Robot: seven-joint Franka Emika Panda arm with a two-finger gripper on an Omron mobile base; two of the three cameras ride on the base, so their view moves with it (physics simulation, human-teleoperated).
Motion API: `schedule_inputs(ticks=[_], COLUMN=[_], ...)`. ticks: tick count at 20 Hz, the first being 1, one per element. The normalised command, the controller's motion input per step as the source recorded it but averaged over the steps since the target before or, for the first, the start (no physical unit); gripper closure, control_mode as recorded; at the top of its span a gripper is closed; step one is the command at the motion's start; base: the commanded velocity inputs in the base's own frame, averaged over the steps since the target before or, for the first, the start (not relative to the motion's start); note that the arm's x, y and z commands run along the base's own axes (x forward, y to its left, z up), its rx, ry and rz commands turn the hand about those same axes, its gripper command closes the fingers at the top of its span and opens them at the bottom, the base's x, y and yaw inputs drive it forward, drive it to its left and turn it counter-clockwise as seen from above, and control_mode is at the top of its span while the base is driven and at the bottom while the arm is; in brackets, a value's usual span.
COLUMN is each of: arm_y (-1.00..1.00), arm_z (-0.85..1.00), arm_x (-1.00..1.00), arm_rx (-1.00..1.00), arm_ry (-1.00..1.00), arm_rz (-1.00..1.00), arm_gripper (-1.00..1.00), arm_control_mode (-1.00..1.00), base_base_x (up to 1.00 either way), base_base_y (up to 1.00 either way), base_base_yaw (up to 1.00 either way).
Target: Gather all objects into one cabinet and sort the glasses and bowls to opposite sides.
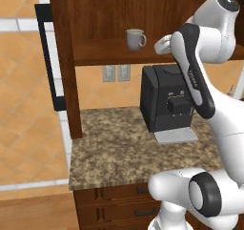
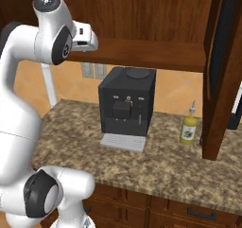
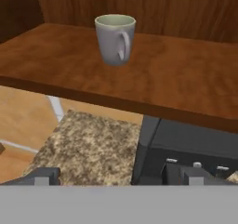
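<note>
A grey mug (image 1: 135,39) with a side handle stands upright on the shelf (image 1: 102,53) of the dark brown wall cabinet. In the hand view the mug (image 3: 115,38) is ahead and slightly left of centre, its handle turned toward me. My gripper (image 3: 116,176) is open, its two fingertips (image 3: 45,175) set wide apart with nothing between them. It hovers in front of the shelf edge (image 3: 116,100), at about the mug's height and apart from it. In the left base view my hand (image 1: 163,44) sits just right of the mug. No bowl is in view.
A black coffee machine (image 1: 164,102) stands on the granite counter (image 1: 114,152) under the shelf, directly below my hand. The cabinet doors hang open, one at the left with a black handle (image 1: 47,57), one at the right (image 2: 222,80). A yellow bottle (image 2: 189,127) stands near the right door.
</note>
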Motion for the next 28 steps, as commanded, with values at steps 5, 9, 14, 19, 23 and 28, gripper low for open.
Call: schedule_inputs(ticks=[5, 9, 14, 19, 23, 28], arm_y=[0.00, 0.00, 0.00, 0.00, 0.00, 0.05], arm_z=[0.45, 0.21, 0.09, 0.01, -0.02, -0.10], arm_x=[0.12, 0.26, 0.39, 0.36, 0.25, 0.14], arm_rx=[0.01, 0.00, 0.00, 0.00, 0.00, 0.00], arm_ry=[-0.15, -0.03, 0.00, 0.00, 0.01, 0.03], arm_rz=[0.08, 0.10, 0.10, 0.09, 0.10, 0.08], arm_gripper=[-1.00, -1.00, -1.00, -1.00, -1.00, -1.00], arm_control_mode=[-1.00, -1.00, -1.00, -1.00, -1.00, -1.00], base_base_x=[0.00, 0.00, 0.00, 0.00, 0.00, 0.00], base_base_y=[0.00, 0.00, 0.00, 0.00, 0.00, 0.00], base_base_yaw=[0.00, 0.00, 0.00, 0.00, 0.00, 0.00])
